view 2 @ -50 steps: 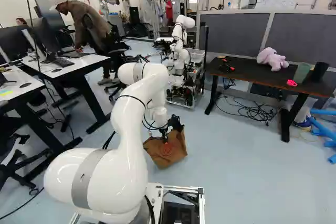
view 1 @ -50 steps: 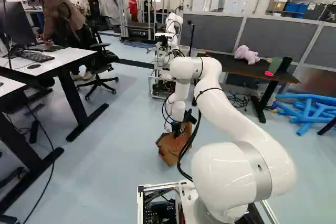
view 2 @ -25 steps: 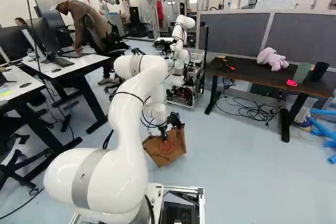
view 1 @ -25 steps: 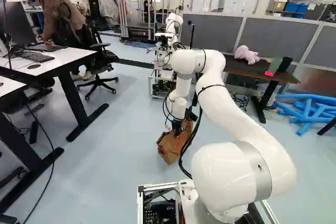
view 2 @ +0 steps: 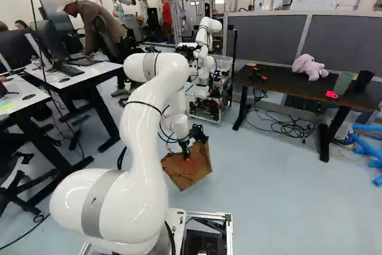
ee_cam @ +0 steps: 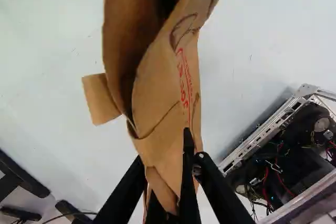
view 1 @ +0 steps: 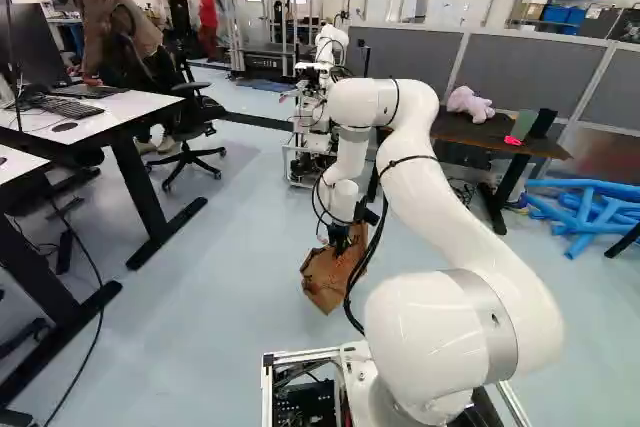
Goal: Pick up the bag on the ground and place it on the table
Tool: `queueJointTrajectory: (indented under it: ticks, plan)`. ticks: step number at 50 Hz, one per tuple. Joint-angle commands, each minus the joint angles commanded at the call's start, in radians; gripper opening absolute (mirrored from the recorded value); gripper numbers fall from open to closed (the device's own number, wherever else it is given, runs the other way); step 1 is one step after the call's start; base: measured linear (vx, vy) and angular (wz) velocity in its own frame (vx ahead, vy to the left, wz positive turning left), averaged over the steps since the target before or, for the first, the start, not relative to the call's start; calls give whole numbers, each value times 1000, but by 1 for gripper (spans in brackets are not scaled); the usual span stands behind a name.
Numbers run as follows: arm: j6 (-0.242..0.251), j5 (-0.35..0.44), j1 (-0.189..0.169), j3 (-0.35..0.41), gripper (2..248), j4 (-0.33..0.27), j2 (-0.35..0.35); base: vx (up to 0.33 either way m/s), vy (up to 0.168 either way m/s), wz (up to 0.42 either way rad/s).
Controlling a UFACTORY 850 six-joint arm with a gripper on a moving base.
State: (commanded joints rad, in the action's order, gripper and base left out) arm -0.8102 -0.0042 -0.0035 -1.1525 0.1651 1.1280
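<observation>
Starting at the left of the right base view, the white-topped desk with black legs [view 2: 98, 72] stands off to the side, and I'd say it plays no part. Next along, the big glossy white arm [view 2: 143, 147] reaches forward and down, and here's the action: the brown paper bag with red print [view 2: 190, 170] hangs tilted below the wrist, low over the pale blue floor [view 2: 268, 207]. The wrist view shows the black gripper [ee_cam: 170, 163] clenched on the bag, crumpled paper pinched between its two sides. Whether the bag's lowest corner still brushes the floor, I cannot tell.

So the step in hand looks like the lift, grasp made, placing still to come. Just beyond the bag stands another white robot on a wheeled frame [view 2: 206, 79], one to steer wide of. Further right, there's the likely goal, the dark-topped table [view 2: 277, 89], carrying a pink plush toy [view 2: 309, 67], a green cup [view 2: 343, 83] and a black cup [view 2: 363, 82].

The next move calls for height first, bag bottom above the tabletop edge, then a swing and probably a drive to the right. Soft paper may sway or tear, so go gently, and set it down short of those cups!
</observation>
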Motion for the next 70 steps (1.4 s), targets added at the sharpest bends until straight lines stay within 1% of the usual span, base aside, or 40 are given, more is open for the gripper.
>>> queueJointTrajectory:
  ticks: [25,70]
  plan:
    - [0,0,0,109,21,-29,-110,0,0,0]
    - [0,0,-1,362,21,-29,-341,0,0,0]
